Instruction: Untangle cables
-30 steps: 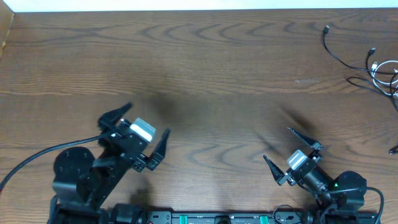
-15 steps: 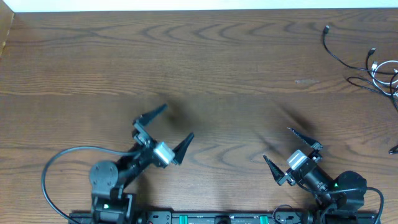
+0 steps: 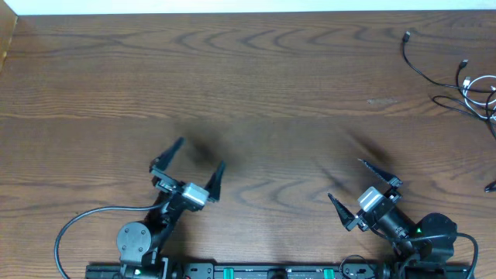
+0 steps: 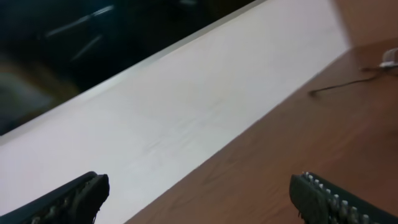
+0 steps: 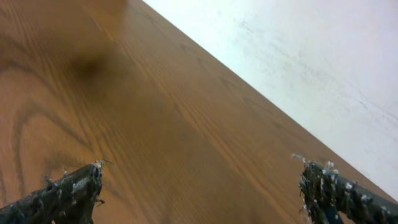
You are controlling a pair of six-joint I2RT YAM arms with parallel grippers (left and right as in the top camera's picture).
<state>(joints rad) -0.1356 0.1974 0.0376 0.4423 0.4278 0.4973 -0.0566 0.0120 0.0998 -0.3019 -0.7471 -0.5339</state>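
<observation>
The cables point(image 3: 465, 84) lie tangled at the far right edge of the wooden table in the overhead view: thin black cords, one black plug end point(image 3: 408, 36) pointing up-left, and a white cord point(image 3: 482, 85) partly cut off by the frame. A black cord and a white end also show far off in the left wrist view point(image 4: 348, 81). My left gripper point(image 3: 188, 162) is open and empty at the front left. My right gripper point(image 3: 347, 183) is open and empty at the front right. Both are far from the cables.
The wooden table point(image 3: 256, 85) spans the view, with a white strip along its far edge. A black arm wire point(image 3: 85, 221) loops at the front left beside the left arm base. A black bit point(image 3: 490, 187) lies at the right edge.
The left arm has swung and folded: its gripper moved right, then back a little to the left. The right arm and the cables have not moved.
</observation>
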